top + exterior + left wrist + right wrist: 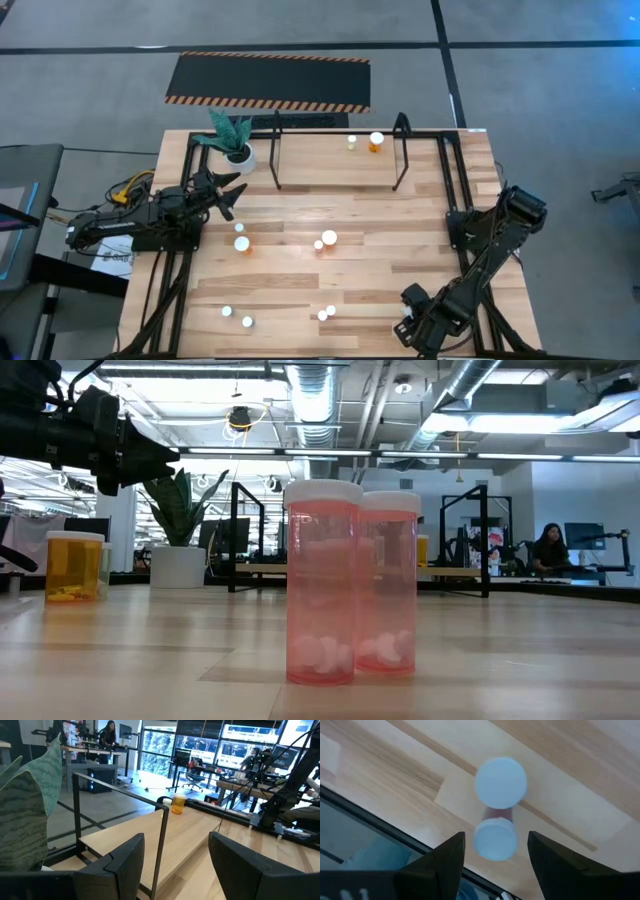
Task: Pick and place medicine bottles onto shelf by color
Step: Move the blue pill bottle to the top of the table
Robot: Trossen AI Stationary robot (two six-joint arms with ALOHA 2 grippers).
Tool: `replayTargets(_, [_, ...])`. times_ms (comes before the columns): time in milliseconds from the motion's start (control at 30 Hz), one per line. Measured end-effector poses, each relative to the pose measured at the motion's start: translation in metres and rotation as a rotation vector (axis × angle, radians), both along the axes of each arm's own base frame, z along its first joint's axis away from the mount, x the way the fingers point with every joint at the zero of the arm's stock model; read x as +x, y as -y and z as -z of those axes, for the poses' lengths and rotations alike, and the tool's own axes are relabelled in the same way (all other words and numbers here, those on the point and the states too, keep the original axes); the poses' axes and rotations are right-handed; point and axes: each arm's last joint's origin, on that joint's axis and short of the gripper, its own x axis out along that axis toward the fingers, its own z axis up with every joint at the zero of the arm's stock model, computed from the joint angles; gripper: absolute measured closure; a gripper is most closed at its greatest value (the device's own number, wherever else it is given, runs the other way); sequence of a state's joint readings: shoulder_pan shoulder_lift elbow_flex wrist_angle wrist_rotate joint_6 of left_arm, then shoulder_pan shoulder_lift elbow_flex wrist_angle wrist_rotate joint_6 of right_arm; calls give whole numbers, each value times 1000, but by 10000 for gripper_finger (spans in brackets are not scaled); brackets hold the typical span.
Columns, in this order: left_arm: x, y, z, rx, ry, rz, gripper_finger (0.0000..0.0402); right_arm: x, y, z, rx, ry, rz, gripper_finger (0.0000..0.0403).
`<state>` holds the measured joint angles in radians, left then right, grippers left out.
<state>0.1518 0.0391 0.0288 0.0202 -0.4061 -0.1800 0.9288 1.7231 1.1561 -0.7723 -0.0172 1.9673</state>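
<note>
Several white-capped medicine bottles stand on the wooden table, among them two pink ones (322, 595) (388, 585) side by side near the near edge (327, 313). Two more, one orange (376, 141), stand on the black tube shelf (340, 185) at the far side. My right gripper (412, 318) hangs open over the near right part of the table, pointing steeply down. Its wrist view shows the caps of two pinkish bottles (501, 782) (494, 839) below its fingers, untouched. My left gripper (228, 192) waits open and level beside the plant, pointing at the shelf (162, 827).
A white pot with a green plant (236, 148) stands at the shelf's left end, close to my left gripper. An orange bottle (72, 565) stands left of the pink pair. A black mat with striped edges (268, 82) lies on the floor beyond the table.
</note>
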Motion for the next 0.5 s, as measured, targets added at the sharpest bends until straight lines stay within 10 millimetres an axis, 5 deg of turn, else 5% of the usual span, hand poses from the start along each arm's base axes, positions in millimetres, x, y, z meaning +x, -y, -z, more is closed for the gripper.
replayTargets(500, [0, 0, 0, 0, 0, 0, 193, 4, 0, 5, -18, 6, 7, 170])
